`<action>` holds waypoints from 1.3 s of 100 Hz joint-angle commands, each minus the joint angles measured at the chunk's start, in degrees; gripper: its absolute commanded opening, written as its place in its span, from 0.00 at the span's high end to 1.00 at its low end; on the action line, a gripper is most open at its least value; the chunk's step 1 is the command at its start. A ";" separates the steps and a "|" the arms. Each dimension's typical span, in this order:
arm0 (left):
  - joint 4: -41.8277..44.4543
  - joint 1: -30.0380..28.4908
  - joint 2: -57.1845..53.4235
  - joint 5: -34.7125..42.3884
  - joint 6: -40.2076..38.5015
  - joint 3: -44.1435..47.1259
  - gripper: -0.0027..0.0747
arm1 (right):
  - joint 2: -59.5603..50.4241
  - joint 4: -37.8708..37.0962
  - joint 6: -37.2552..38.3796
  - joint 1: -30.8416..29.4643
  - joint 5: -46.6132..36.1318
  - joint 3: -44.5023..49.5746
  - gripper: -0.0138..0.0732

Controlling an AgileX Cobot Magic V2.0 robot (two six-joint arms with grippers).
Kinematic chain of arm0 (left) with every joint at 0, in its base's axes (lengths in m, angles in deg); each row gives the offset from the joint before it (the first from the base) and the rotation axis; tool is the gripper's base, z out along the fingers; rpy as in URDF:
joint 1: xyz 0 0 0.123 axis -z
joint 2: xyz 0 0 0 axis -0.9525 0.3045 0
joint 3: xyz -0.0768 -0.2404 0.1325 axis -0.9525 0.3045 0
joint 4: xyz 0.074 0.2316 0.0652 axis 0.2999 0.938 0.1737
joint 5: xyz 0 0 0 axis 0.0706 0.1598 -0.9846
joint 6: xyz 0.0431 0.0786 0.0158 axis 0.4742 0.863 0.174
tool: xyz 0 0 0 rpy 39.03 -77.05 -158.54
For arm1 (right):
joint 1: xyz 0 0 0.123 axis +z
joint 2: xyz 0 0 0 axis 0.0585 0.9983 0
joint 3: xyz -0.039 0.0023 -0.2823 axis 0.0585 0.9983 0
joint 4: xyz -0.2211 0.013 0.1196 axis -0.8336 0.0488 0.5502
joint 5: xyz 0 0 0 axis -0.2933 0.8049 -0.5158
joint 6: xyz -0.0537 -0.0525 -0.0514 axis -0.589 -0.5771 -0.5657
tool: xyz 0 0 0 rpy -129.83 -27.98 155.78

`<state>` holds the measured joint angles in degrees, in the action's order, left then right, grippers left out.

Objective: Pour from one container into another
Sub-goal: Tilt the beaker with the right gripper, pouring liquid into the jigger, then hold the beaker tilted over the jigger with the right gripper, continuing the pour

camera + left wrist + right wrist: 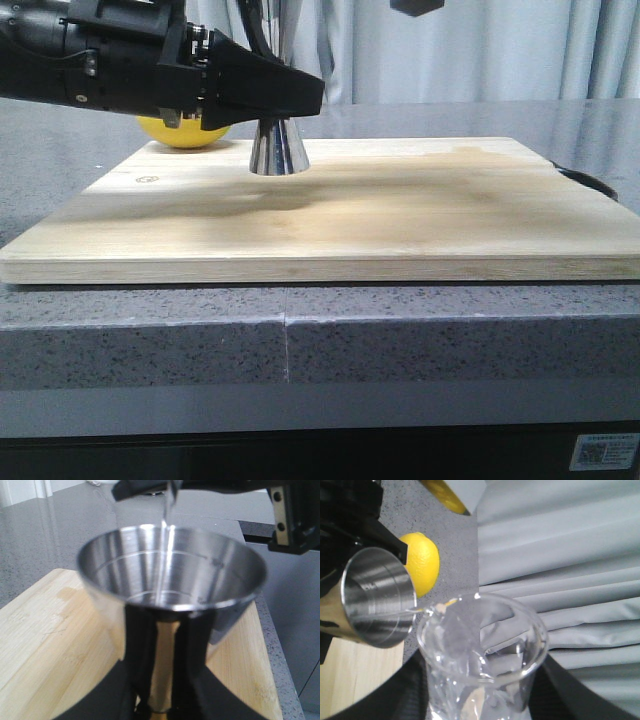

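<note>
The steel jigger point(278, 150) is held just above the wooden board, and my left gripper point(290, 100) is shut on its waist from the left. In the left wrist view the jigger's open cup point(170, 575) fills the frame, with the black fingers point(100, 695) on either side of its gold-banded waist. A thin clear stream point(166, 540) falls into it from above. My right gripper point(480, 700) is shut on the clear glass beaker point(480, 645), tilted with its lip point(427, 609) just over the jigger's rim point(375, 600). The front view does not show the beaker.
A yellow lemon point(185, 130) lies behind the jigger at the back left of the wooden cutting board point(400, 220), which rests on a grey speckled counter point(400, 330). Another yellow object point(445, 495) lies farther back. Grey curtains point(570, 555) hang behind.
</note>
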<state>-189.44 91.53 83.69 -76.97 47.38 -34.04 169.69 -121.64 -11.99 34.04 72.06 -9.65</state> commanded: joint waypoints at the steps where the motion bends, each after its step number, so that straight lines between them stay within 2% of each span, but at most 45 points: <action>1: -3.56 0.59 -3.09 -6.69 -0.64 -1.56 0.99 | -2.32 -0.34 -0.04 -0.15 -0.31 -2.15 0.70; 16: -3.56 0.59 -3.09 -6.69 -0.64 -1.56 0.99 | -2.32 -0.62 -0.04 -0.15 -0.23 -2.15 0.71; 42: -3.56 0.59 -3.09 -6.69 -0.64 -1.56 0.99 | -2.32 -1.02 -0.04 -0.15 -0.09 -2.15 0.81; 130: -3.56 0.59 -3.09 -6.69 -0.64 -1.56 0.99 | -2.32 -3.47 -0.04 -0.15 0.14 -2.15 0.81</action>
<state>-189.20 91.53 83.69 -76.97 47.38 -34.04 169.69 -125.14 -11.99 34.04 72.18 -9.65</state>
